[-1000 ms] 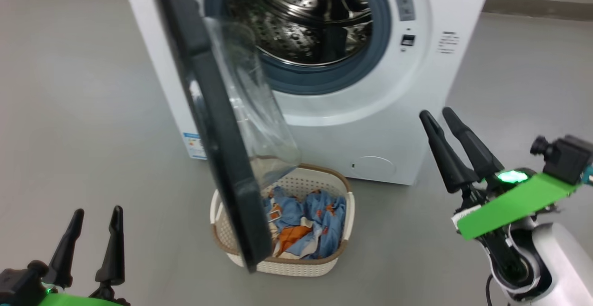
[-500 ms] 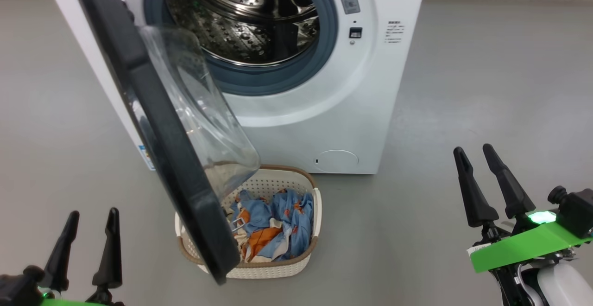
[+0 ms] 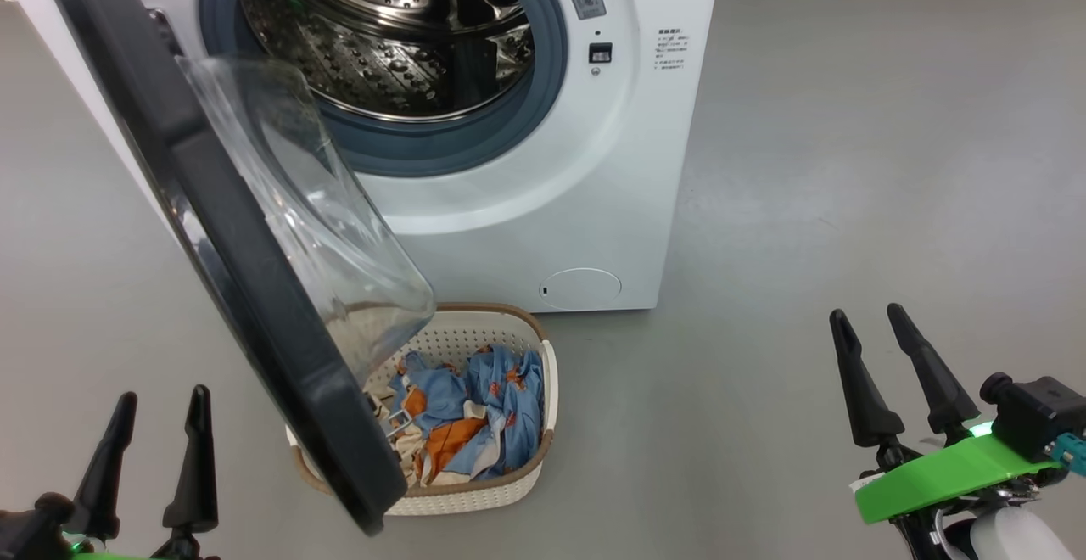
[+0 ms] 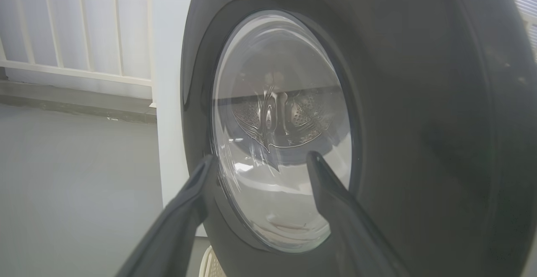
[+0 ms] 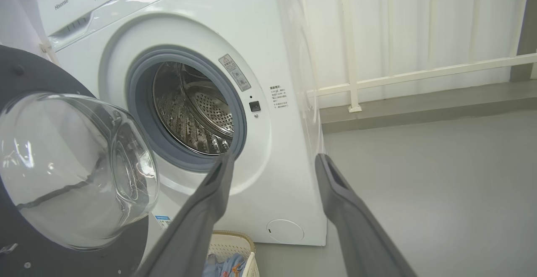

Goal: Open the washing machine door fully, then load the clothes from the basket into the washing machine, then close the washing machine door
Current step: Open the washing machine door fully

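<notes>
Grey floor (image 3: 848, 161) runs under everything, and on it stands the washing machine (image 3: 526, 229), white and boxy, its steel drum (image 3: 382, 42) bare of laundry as far as the views reach. The washing machine door (image 3: 221, 254) is hinged on the left and juts out toward the robot, roughly square to the front. In the head view its black rim hangs in front of the left part of the basket (image 3: 475, 492). The basket sits on the floor just before the machine, with the clothes (image 3: 475, 407) heaped inside it, blue, cream and orange.

The left gripper (image 3: 163, 394) waits low on the door's outer side, fingers spread and holding nothing. The right gripper (image 3: 866, 313) stands well apart to the right, likewise spread and empty.

I judge the opening step unfinished. The next move likely calls for swinging the door further left, pushing from its inner face or hooking its rim, so the basket is cleared before any garment is lifted.
</notes>
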